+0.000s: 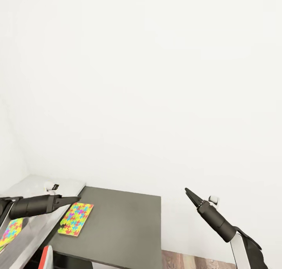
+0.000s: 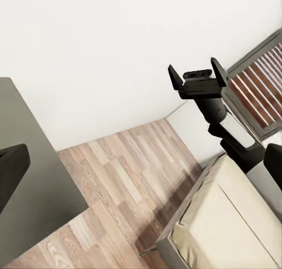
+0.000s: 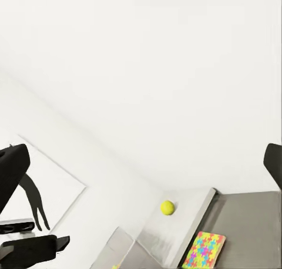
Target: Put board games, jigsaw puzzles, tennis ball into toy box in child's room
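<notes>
— Where are the toys?

— One jigsaw puzzle (image 1: 76, 219) lies on the dark table (image 1: 121, 222) at seven o'clock, another (image 1: 11, 231) at eight o'clock on the pale part. The tennis ball (image 3: 167, 207) rests by the wall. Nothing looks boxed yet.

— And the pincers?

— Left pincer (image 1: 72, 200) looks open and empty above the near puzzle. Right pincer (image 2: 198, 76) is spread, empty, over open floor (image 2: 129, 175) beside the bed (image 2: 235, 222).
</notes>
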